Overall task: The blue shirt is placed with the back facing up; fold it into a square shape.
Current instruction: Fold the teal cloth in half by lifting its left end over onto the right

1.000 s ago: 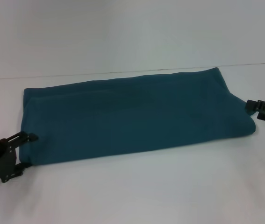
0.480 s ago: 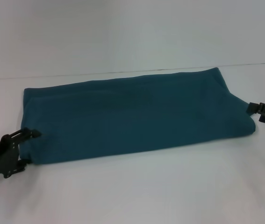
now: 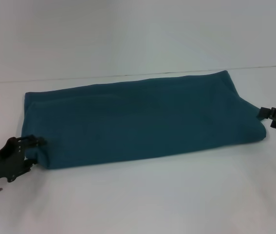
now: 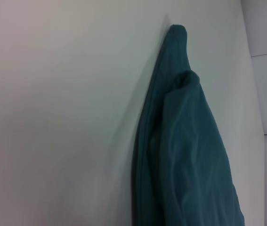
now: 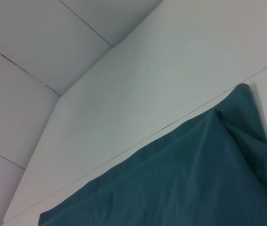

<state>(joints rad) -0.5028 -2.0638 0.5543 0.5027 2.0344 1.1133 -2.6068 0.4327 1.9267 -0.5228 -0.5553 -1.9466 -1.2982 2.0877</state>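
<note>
The white table [image 3: 142,200] carries the blue shirt [image 3: 142,122], folded into a long band lying across its middle. The left gripper [image 3: 30,148] sits at the band's near left corner, jaws still open and closing around the fabric edge, though the view there is dim. The right gripper [image 3: 264,113] touches the right end; its jaw state cannot be told.

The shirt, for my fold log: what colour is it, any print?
The shirt is plain dark teal-blue, no print; clearest in the head view.
</note>
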